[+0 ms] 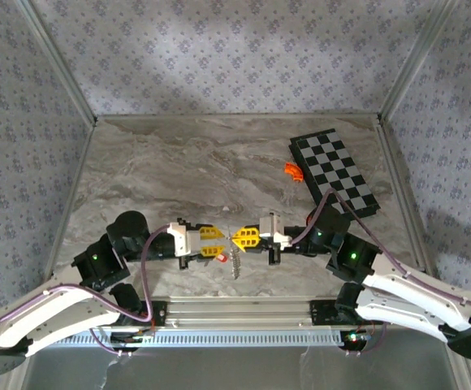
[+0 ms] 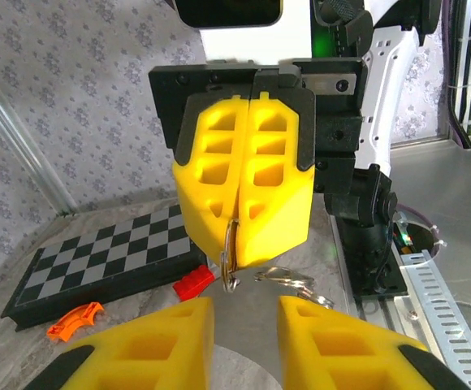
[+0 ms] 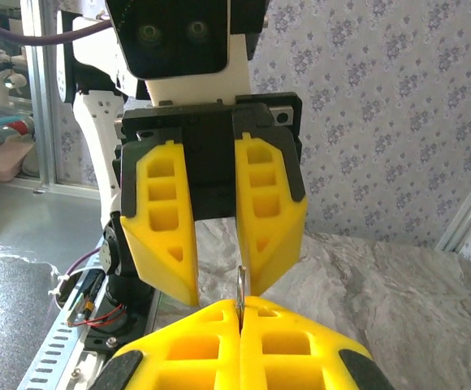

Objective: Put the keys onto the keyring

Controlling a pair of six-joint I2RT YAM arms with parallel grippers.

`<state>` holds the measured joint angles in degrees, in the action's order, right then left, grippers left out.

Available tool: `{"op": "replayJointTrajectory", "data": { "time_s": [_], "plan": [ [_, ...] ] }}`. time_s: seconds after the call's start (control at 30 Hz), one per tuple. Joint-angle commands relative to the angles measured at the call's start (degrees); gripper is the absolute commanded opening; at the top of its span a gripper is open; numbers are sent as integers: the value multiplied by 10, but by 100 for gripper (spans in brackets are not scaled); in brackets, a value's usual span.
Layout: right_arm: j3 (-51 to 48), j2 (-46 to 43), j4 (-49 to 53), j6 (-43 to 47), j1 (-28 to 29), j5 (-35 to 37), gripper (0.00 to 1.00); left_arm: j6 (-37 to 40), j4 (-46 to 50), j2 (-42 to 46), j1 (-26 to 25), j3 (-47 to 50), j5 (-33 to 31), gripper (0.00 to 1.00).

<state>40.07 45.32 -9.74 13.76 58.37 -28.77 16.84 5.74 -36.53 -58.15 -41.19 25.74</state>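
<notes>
We see the 2 grippers facing each other nose to nose over the near part of the marble table [image 1: 179, 162]. The right gripper [image 2: 239, 244] is clenched. Its 2 yellow fingers [image 3: 300, 349] are pressed flat together, and the thin silvery keyring [image 2: 231, 258] is pinched in the seam between them. From the right wrist, we see the ring's edge [image 3: 240, 286] standing upright out of that seam. The left gripper [image 3: 218, 288] is released, its fingers [image 2: 138, 353] spread well apart, with the ring just in front of the gap between them.

Beside the ring, in the left wrist view, there are several thin silvery metal loops [image 2: 288, 280]. We cannot tell whether they are keys or more of the ring. From above they read as a pale strand [image 1: 235, 264] just near of the 2 fingertips.

A small red piece [image 2: 193, 283] lies on the marble below the left gripper and close to the ring. We cannot tell whether it is a key's head.

Farther off on the right side of the table lies a black-and-grey chessboard [image 1: 334, 172], with an orange curved piece [image 1: 292, 171] just beside its left edge.
</notes>
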Motion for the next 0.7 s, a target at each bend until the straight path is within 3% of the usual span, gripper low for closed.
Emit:
{"op": "replayJointTrajectory", "data": {
  "time_s": [0.0, 0.67],
  "plan": [
    [3, 2, -35, -15, -3, -24, 0, -7, -29, 1, -2, -13, 15, 26],
    [1, 1, -20, -14, -6, -38, 0, -10, -57, -18, -2, -15, 25, 22]
  ]
}}
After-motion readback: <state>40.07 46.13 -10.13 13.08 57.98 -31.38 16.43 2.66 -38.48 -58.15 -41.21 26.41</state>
